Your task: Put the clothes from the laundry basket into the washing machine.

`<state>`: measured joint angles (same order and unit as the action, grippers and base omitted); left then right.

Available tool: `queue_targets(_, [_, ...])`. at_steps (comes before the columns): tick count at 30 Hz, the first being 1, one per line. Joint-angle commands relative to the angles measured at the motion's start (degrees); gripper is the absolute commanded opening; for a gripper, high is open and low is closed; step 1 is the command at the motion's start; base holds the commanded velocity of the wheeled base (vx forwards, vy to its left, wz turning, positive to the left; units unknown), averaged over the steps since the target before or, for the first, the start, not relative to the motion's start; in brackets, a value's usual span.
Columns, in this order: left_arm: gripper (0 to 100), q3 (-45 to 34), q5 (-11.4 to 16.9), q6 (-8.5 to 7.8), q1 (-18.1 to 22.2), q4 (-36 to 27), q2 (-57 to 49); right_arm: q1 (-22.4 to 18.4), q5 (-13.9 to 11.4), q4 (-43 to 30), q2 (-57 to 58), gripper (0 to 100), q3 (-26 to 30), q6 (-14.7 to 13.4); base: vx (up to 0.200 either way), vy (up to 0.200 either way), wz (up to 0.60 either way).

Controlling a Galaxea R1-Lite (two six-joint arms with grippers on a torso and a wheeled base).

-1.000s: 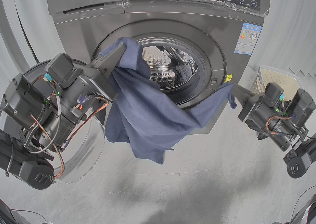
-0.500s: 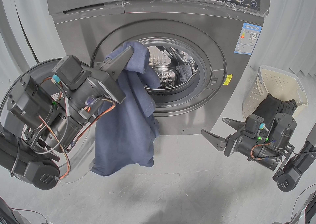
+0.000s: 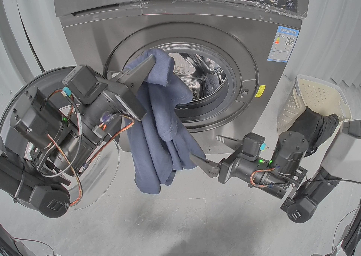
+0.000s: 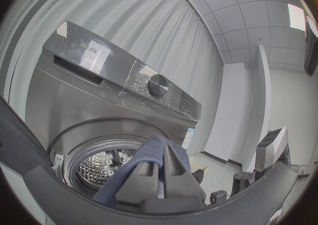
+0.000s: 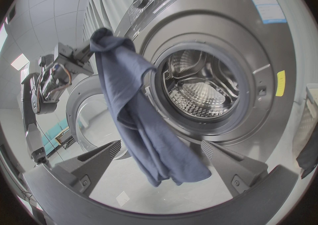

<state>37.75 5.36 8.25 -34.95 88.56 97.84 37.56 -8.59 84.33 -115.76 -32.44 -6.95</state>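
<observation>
The open door (image 3: 39, 80) stands at far left, largely hidden behind the left arm. The left gripper (image 3: 149, 61), jaws clamped on a fold of the blue garment (image 3: 161, 128), sits at the drum opening's (image 3: 203, 76) left edge. The cloth hangs outside the washing machine (image 3: 97, 38), covering that edge. The right gripper (image 3: 207, 149), jaws wide apart and empty, is just beside the hanging cloth. A dark garment (image 3: 316, 127) drapes over the laundry basket (image 3: 319, 91) at right.
</observation>
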Motion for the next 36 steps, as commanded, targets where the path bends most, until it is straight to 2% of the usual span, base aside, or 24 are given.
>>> queue_targets(1, [0,0.48,0.09,0.01,-0.56,0.03,0.16,2.26,-0.02,0.57,-6.41,100,-2.54,-0.08,0.000,0.000,0.00])
queue_targets(8, [0,1.09,0.09,0.01,-0.82,0.03,-0.11,3.13,-0.46,0.66,-12.21,100,-8.69,-0.43,0.000,0.000,0.00])
queue_targets(12, [0,1.18,0.09,0.01,-0.82,0.03,-0.28,5.16,-0.28,0.66,-14.58,100,-11.51,-0.43,0.000,0.000,0.00])
queue_targets(16, [0,1.09,0.09,-0.08,-0.82,0.03,-0.28,5.51,0.16,0.13,-17.39,100,-14.76,-0.43,0.000,0.000,0.00])
queue_targets(19, [0,1.09,0.00,-0.78,-0.91,0.03,-0.37,5.51,0.42,-0.05,-19.15,100,-16.96,-0.43,0.000,0.000,0.00])
queue_targets(22, [0,1.09,0.00,-0.78,-0.91,0.03,-0.37,5.42,0.68,-0.14,-19.77,100,-17.83,-0.43,0.000,0.000,0.00])
queue_targets(28, [0,1.09,0.00,-0.78,-0.91,0.03,-0.72,2.78,1.39,-0.66,-25.04,100,-25.04,-0.35,0.000,0.000,0.00])
queue_targets(36, [0,1.09,0.00,-0.78,-1.00,0.03,-0.81,1.73,1.39,-1.19,-28.20,100,-29.88,-0.26,0.000,0.000,0.00])
